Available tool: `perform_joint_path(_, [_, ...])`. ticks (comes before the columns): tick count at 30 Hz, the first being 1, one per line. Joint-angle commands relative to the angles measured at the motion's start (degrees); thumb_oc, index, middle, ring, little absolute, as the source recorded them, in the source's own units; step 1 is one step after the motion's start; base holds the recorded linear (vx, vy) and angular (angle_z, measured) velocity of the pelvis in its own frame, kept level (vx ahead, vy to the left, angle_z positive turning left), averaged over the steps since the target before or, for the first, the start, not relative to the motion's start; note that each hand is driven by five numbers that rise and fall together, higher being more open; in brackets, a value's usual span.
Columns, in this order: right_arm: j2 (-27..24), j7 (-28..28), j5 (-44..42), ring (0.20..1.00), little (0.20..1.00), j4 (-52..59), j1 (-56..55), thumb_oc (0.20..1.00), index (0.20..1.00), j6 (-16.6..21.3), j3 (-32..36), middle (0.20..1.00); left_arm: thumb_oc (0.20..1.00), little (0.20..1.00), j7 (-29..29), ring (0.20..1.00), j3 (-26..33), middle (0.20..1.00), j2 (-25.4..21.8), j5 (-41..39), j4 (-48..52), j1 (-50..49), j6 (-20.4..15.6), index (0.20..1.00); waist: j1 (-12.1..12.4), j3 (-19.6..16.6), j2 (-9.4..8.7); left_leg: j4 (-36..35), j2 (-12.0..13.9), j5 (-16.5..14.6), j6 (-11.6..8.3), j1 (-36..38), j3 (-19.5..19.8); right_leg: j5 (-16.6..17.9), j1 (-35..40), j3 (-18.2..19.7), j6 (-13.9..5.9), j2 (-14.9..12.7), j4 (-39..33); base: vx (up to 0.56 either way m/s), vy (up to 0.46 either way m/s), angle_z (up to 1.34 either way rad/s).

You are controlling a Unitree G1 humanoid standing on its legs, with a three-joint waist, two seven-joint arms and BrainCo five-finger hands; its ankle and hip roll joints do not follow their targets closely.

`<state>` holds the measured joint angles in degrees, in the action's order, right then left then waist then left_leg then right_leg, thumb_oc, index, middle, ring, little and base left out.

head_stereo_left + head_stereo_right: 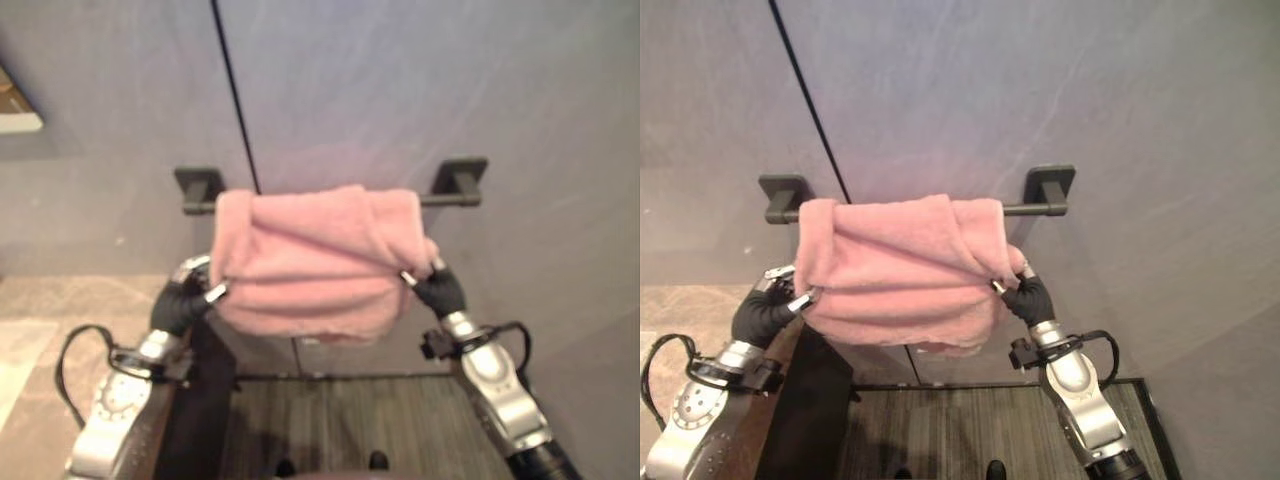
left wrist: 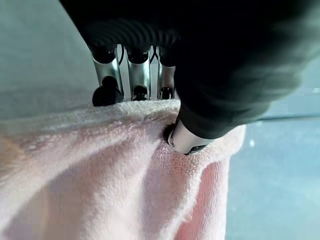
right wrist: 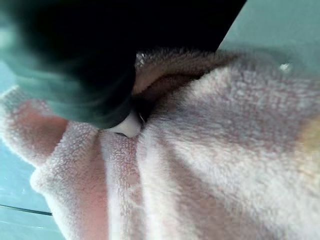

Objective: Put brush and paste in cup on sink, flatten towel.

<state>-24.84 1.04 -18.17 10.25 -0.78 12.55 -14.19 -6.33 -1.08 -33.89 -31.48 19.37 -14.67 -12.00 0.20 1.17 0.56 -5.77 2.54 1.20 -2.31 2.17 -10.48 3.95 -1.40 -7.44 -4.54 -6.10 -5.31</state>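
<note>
The pink towel [image 1: 315, 262] hangs bunched over the black towel bar [image 1: 455, 200] at the centre of the head views, its folds doubled up and sagging toward the lower right instead of lying flat. That is probably why both hands sit at its two side edges: pulling outward from there would spread the cloth along the bar.

The left hand [image 1: 185, 300] is at the towel's left edge, left of centre in the frame. In its wrist view the fingers [image 2: 107, 75] reach over the fabric's top edge while the thumb [image 2: 187, 140] presses into the pile, so it appears to pinch the towel. The right hand [image 1: 1025, 298] is at the right edge, where a fold bulges beside it. Its wrist view shows a pale fingertip [image 3: 127, 125] buried in a crease, so I cannot tell whether it grips.
</note>
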Motion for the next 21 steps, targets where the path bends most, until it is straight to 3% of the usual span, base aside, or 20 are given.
perform_joint_path(1, [1.1,-0.4,-2.3,1.000,1.000,2.8,3.5,1.000,1.000,2.9,1.4,1.000,0.200,0.200,1.4,0.200,1.1,0.200,-1.8,0.1,-1.3,3.7,-2.6,0.200,0.2,-0.5,-1.21,0.8,-0.4,-7.1,3.32,3.6,2.2,-2.7,4.3,-4.4,-3.28,-3.7,0.3,0.00,0.000,0.00])
perform_joint_path(10, [1.5,-4.9,-17.3,1.000,1.000,-2.3,9.8,1.000,1.000,0.8,-3.4,1.000,0.200,0.200,0.6,0.200,-2.2,0.200,-1.8,-3.1,-4.4,8.8,-1.7,0.200,0.9,-1.4,-1.42,0.8,-0.4,-7.1,3.13,4.1,2.1,-3.0,4.7,-4.6,-3.20,-3.8,0.3,0.00,0.000,0.00])
perform_joint_path(21, [2.2,-6.2,-23.5,1.000,1.000,-6.1,18.2,1.000,1.000,-1.0,-8.8,1.000,0.200,0.200,0.6,0.200,-5.2,0.200,-3.3,-4.6,-7.8,13.8,-1.0,0.200,1.7,-1.6,-2.03,0.8,-0.3,-7.0,2.89,3.9,2.1,-2.9,4.6,-4.6,-2.98,-3.6,0.3,0.00,0.000,0.00])
